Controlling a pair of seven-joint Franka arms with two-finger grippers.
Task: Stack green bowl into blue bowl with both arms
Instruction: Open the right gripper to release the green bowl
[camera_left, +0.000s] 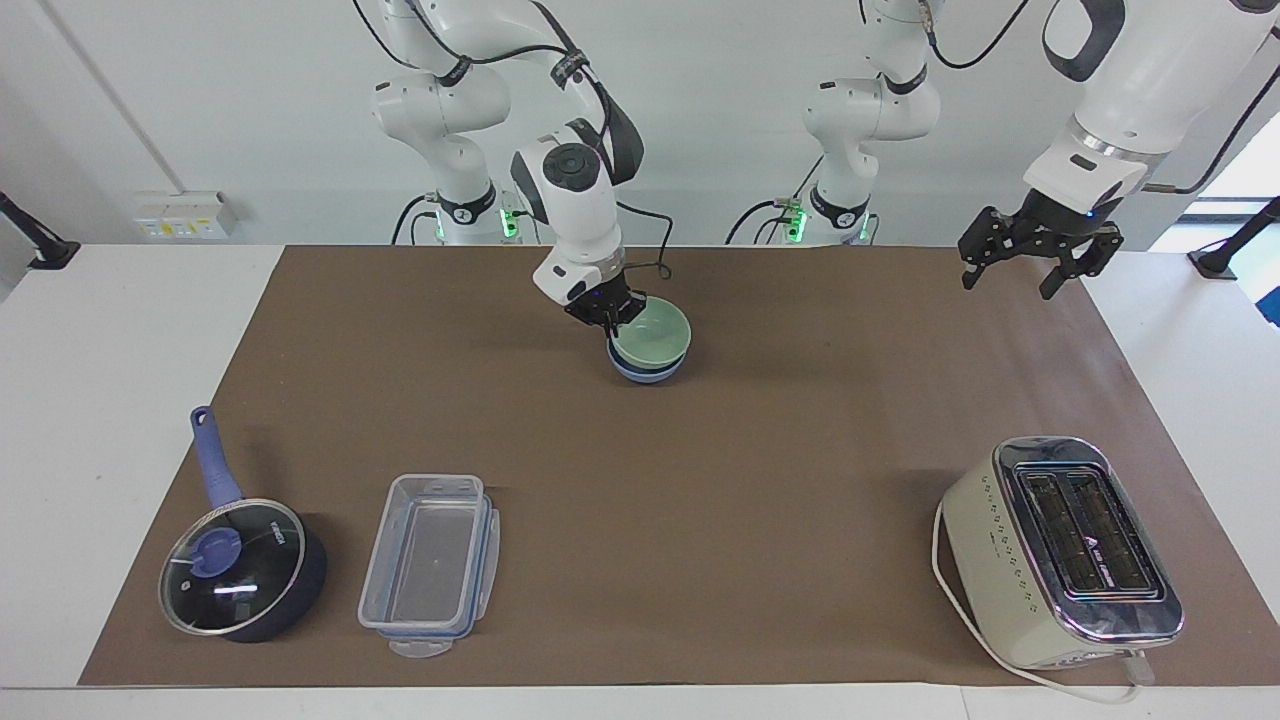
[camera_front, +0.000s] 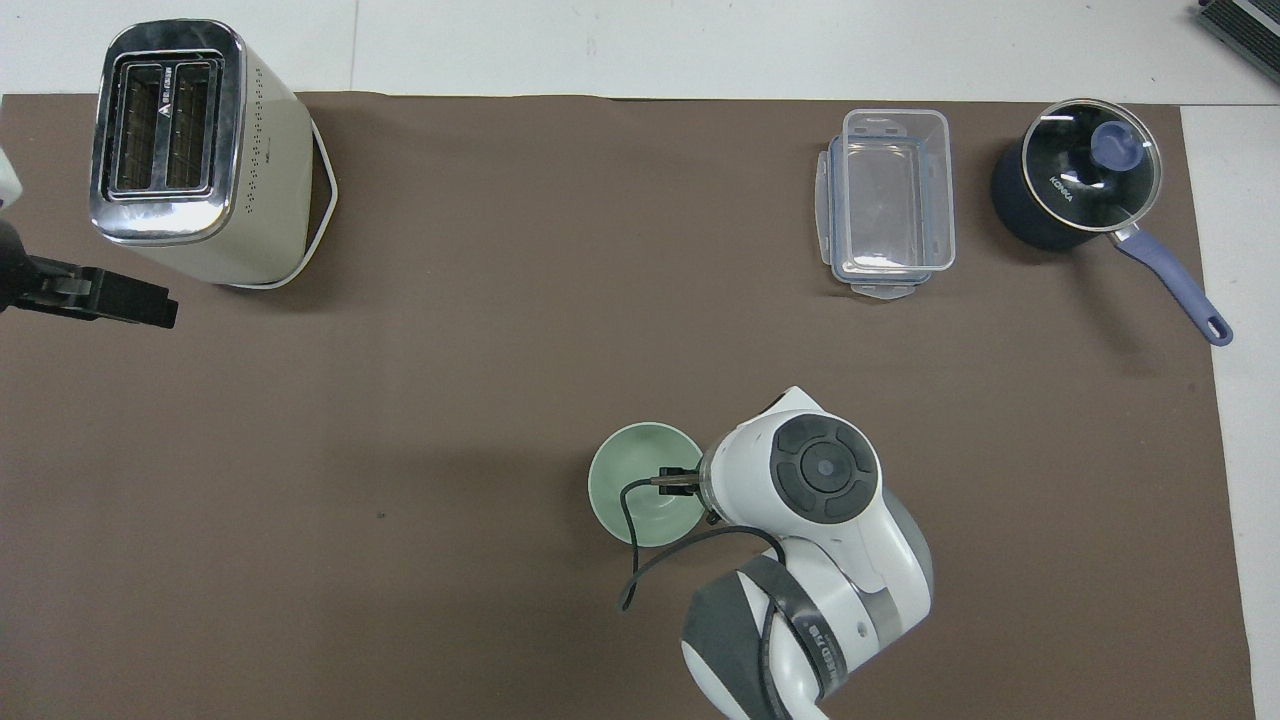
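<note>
Upper centre of the facing view: the green bowl sits nested in the blue bowl on the brown mat, with the right gripper clamped on the green bowl's rim at the edge toward the right arm's end of the table. In the overhead view the same stack appears low and centre, the green bowl hiding the blue one, and the right arm's white wrist covers the gripper.

At the upper right of the facing view the left gripper hangs in the air over the mat's edge, fingers spread and holding nothing; the left arm waits there. In the overhead view it shows at the middle of the left edge.

Along the bottom of the facing view stand a saucepan with a glass lid, a clear box just beside it, and, lower right, a toaster.
</note>
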